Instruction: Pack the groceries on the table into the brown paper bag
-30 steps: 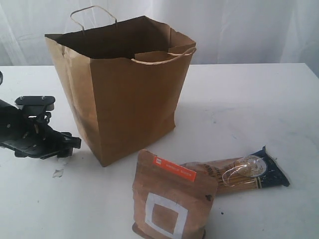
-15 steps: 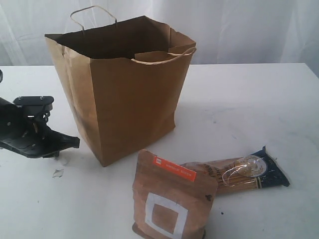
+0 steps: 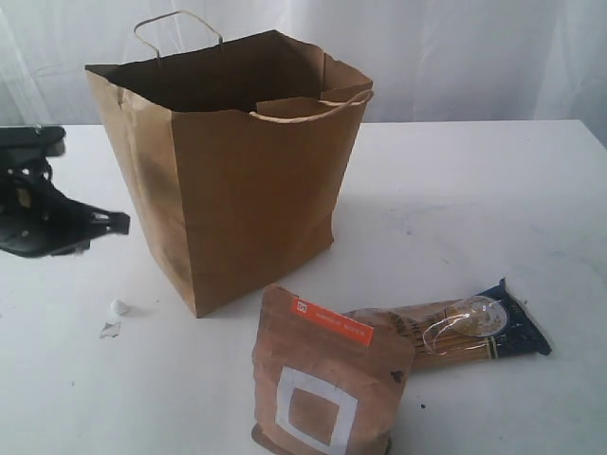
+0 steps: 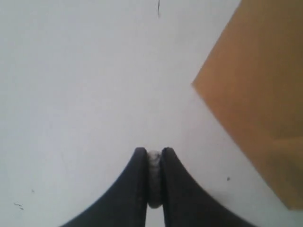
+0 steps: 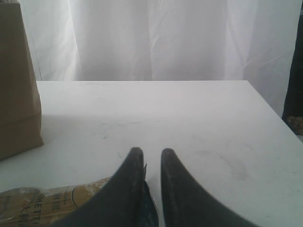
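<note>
The brown paper bag (image 3: 247, 199) stands open on the table (image 3: 455, 209); its side also shows in the left wrist view (image 4: 255, 94) and the right wrist view (image 5: 16, 85). In front of it stands the brown pouch with a white square (image 3: 322, 379). The blue-ended spaghetti pack (image 3: 446, 332) lies to the pouch's right. My left gripper (image 3: 121, 223) hangs above the table left of the bag. It is shut (image 4: 154, 153) on a small white-grey scrap (image 4: 154, 161). My right gripper (image 5: 151, 153) is shut and empty, its tips a narrow slit apart over the spaghetti pack's (image 5: 47, 203) blue end.
A white crumb (image 3: 119, 306) and a small white scrap (image 3: 110, 329) lie on the table by the bag's left front corner. A white curtain (image 3: 455, 57) hangs behind the table. The table's right edge (image 5: 272, 113) shows in the right wrist view.
My left gripper has closed and risen off the table, moving left and away from the bag's corner. The white crumb it covered now shows. The right gripper has not moved.
</note>
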You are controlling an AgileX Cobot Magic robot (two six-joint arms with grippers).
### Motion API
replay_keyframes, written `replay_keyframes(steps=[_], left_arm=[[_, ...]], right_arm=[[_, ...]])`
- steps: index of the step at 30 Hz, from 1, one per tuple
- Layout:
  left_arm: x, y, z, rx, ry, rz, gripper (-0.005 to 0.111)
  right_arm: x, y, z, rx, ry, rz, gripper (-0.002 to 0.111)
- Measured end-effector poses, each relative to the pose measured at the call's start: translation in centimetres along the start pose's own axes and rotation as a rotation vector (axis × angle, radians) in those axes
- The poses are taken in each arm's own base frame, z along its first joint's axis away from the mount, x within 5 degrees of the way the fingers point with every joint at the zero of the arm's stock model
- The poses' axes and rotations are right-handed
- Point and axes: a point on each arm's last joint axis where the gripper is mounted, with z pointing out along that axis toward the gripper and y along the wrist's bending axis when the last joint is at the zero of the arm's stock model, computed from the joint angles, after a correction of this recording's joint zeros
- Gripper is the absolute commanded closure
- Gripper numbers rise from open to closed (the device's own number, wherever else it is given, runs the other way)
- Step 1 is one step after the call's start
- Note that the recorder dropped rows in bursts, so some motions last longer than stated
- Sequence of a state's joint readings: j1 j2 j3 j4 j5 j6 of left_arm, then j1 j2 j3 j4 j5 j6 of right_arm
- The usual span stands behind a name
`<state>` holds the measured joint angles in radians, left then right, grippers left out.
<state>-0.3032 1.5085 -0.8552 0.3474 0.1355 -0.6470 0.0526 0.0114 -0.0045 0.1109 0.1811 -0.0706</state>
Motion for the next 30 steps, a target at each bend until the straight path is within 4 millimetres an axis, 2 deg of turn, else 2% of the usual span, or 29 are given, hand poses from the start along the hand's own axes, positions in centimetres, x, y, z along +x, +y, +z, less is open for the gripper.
replay_keyframes(steps=[6, 7, 8, 13, 18, 21, 27, 30], left_arm=[[-1.9, 0.3, -7.0, 0.040, -0.233, 0.028, 0.107], [-2.3, 0.3, -9.2, 0.060, -0.314, 0.026, 0.107], [-2.4, 0.4, -10.2, 0.073, -0.352, 0.020, 0.107], [-3.5, 0.1, -13.2, 0.119, -0.464, -0.007, 0.107], [-5.8, -2.3, -16.2, 0.231, -0.589, 0.023, 0.107], [-6.5, -4.0, -17.0, 0.294, -0.635, 0.061, 0.107], [-7.0, -6.4, -14.6, 0.324, -0.572, 0.120, 0.106], [-7.0, -7.1, -13.3, 0.319, -0.535, 0.140, 0.090]], right_arm=[[0.0, 0.0, 0.0, 0.000, 0.000, 0.000, 0.094], [0.0, 0.0, 0.0, 0.000, 0.000, 0.000, 0.094], [0.0, 0.0, 0.0, 0.000, 0.000, 0.000, 0.094], [0.0, 0.0, 0.0, 0.000, 0.000, 0.000, 0.094], [0.0, 0.0, 0.0, 0.000, 0.000, 0.000, 0.094], [0.0, 0.0, 0.0, 0.000, 0.000, 0.000, 0.094], [0.0, 0.0, 0.0, 0.000, 0.000, 0.000, 0.094], [0.0, 0.0, 0.0, 0.000, 0.000, 0.000, 0.094]])
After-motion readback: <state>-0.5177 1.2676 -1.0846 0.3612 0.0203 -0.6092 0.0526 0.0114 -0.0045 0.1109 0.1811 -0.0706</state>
